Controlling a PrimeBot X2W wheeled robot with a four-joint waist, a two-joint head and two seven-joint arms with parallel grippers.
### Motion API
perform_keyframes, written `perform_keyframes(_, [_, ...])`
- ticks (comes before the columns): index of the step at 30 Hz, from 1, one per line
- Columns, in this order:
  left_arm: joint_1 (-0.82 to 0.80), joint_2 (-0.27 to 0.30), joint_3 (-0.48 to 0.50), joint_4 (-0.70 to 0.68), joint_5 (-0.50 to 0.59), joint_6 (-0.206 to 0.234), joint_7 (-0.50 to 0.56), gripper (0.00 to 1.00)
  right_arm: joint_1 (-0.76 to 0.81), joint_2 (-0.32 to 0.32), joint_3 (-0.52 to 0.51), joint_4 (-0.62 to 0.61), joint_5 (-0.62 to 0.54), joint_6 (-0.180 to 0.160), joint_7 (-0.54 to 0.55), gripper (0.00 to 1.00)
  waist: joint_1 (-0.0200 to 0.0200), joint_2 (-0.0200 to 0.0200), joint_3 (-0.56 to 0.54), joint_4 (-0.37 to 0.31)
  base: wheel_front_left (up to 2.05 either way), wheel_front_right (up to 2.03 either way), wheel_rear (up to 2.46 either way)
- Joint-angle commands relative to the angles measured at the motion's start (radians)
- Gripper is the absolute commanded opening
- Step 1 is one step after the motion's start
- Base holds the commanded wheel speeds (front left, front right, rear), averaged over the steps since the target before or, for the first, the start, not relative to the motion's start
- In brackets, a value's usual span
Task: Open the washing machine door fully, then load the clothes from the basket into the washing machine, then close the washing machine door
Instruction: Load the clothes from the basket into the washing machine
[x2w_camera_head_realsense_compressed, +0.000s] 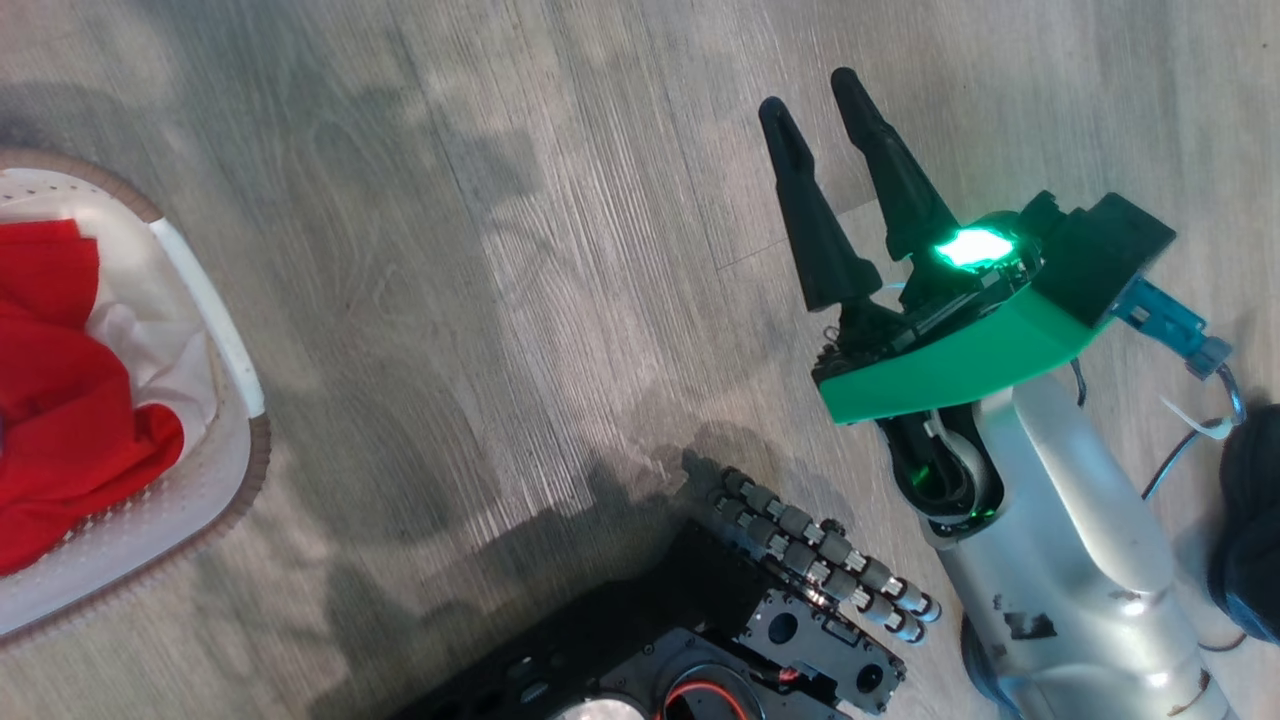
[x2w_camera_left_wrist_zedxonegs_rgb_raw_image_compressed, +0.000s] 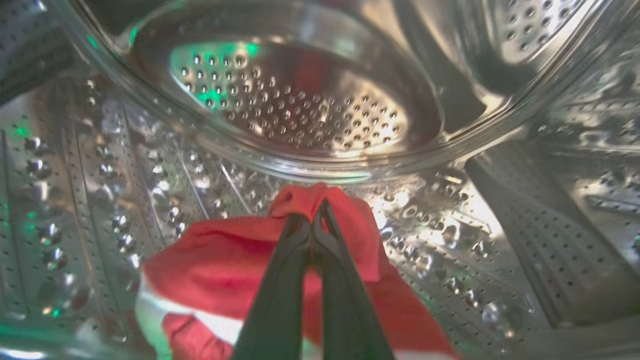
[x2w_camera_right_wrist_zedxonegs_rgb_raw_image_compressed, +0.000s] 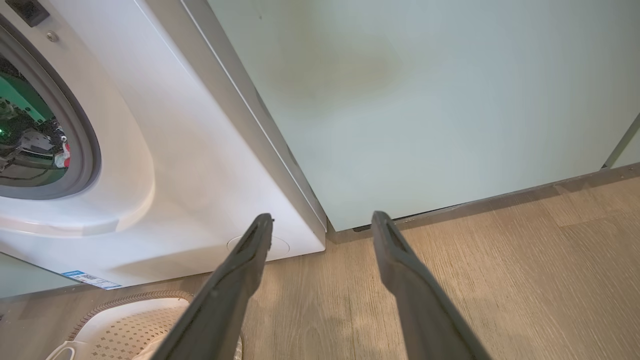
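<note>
My left gripper (x2w_camera_left_wrist_zedxonegs_rgb_raw_image_compressed: 312, 212) is inside the washing machine's steel drum (x2w_camera_left_wrist_zedxonegs_rgb_raw_image_compressed: 75, 200), shut on a bunched red garment (x2w_camera_left_wrist_zedxonegs_rgb_raw_image_compressed: 225, 260) with white bands. A shiny round dome arches above it; I cannot tell whether that is the door's glass. The washing machine (x2w_camera_right_wrist_zedxonegs_rgb_raw_image_compressed: 200, 175) shows its round opening (x2w_camera_right_wrist_zedxonegs_rgb_raw_image_compressed: 35, 135) uncovered, with a speck of red inside. More red clothes (x2w_camera_head_realsense_compressed: 70, 420) and a pale cloth (x2w_camera_head_realsense_compressed: 150, 350) lie in the basket (x2w_camera_head_realsense_compressed: 150, 505), also seen at the machine's foot (x2w_camera_right_wrist_zedxonegs_rgb_raw_image_compressed: 130, 327). My right gripper (x2w_camera_head_realsense_compressed: 810, 92) (x2w_camera_right_wrist_zedxonegs_rgb_raw_image_compressed: 320, 220) hangs open over bare floor, holding nothing.
A pale mint-green cabinet (x2w_camera_right_wrist_zedxonegs_rgb_raw_image_compressed: 425, 100) stands right of the washer. My black wheeled base (x2w_camera_head_realsense_compressed: 700, 640) sits at the bottom of the head view, and a dark object (x2w_camera_head_realsense_compressed: 1250, 540) lies at its right edge. Wood floor (x2w_camera_head_realsense_compressed: 500, 250) stretches between basket and right arm.
</note>
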Motion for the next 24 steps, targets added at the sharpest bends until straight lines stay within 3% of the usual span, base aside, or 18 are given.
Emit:
perform_keyframes(1, [-0.005,0.03,-0.001,-0.027,0.003,-0.008,0.021,0.0,0.024,0.0,0.013,-0.026,-0.001,0.0,-0.009,1.0,0.0,-0.0001,-0.002,0.003,0.0,0.0,0.0])
perform_keyframes(2, [-0.003,0.028,-0.007,-0.024,0.003,-0.01,0.032,0.65,0.022,0.0,0.013,-0.025,-0.002,0.0,-0.009,1.0,0.0,-0.0001,-0.003,0.006,0.0,0.0,0.0])
perform_keyframes(3, [-0.001,0.026,-0.013,-0.023,0.005,-0.012,0.041,1.0,0.02,0.0,0.013,-0.024,-0.003,0.0,-0.009,1.0,0.0,-0.0001,-0.005,0.009,0.0,0.0,0.0])
perform_keyframes(15, [0.127,-0.009,-0.037,-0.082,-0.019,-0.019,0.005,1.0,0.021,0.0,-0.02,-0.007,-0.047,0.0,-0.009,1.0,0.0,-0.0001,-0.069,0.074,0.0,0.0,0.0])
perform_keyframes(24, [0.389,-0.049,0.007,-0.314,-0.087,0.049,-0.105,1.0,0.036,0.0,-0.065,0.017,-0.104,0.0,-0.009,1.0,0.0,-0.0001,-0.146,0.15,0.0,0.0,0.0])
